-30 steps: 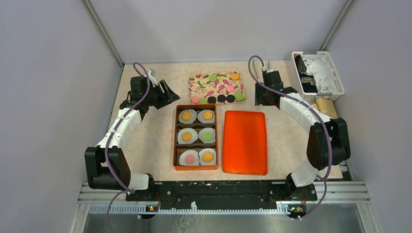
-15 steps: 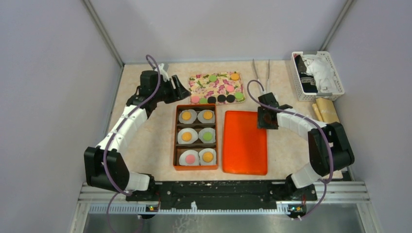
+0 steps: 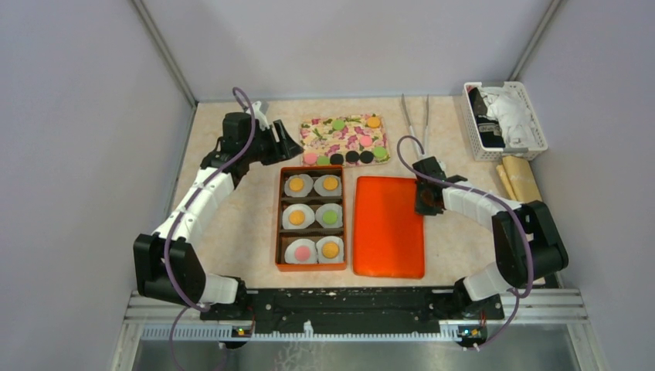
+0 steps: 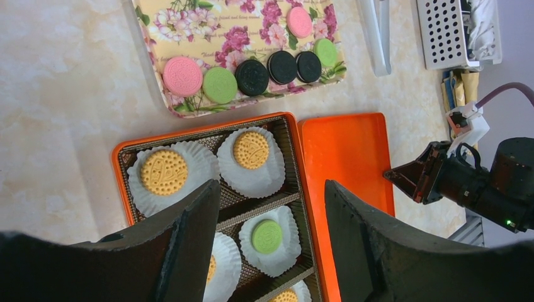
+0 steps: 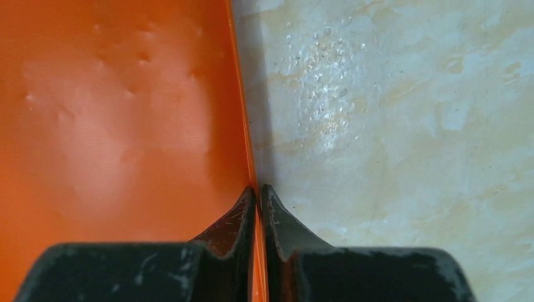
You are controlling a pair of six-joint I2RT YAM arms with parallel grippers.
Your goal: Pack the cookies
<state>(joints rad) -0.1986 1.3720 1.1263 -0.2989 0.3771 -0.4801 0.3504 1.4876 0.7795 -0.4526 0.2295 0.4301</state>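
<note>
Loose cookies (image 3: 351, 156) in pink, green, black and orange lie on a floral tray (image 3: 341, 133) at the back. In the orange box (image 3: 279, 220), six white paper cups each hold one cookie (image 3: 330, 217). In the left wrist view, tray cookies (image 4: 252, 77) and boxed cookies (image 4: 163, 171) show. My left gripper (image 3: 287, 145) hovers open and empty between tray and box, its jaws (image 4: 271, 185) wide over the box. My right gripper (image 3: 423, 198) is shut on the right rim of the flat orange lid (image 3: 388, 226); the thin rim (image 5: 244, 145) runs between its tips (image 5: 259, 189).
Metal tongs (image 3: 414, 116) lie on the table behind the lid. A white basket (image 3: 503, 120) of cloths stands at the back right, with a paper roll (image 3: 519, 176) beside it. Grey walls close in both sides.
My right gripper came forward from the tongs at the back to the lid's right edge and shut on it. The left gripper shifted right toward the tray, then held still.
</note>
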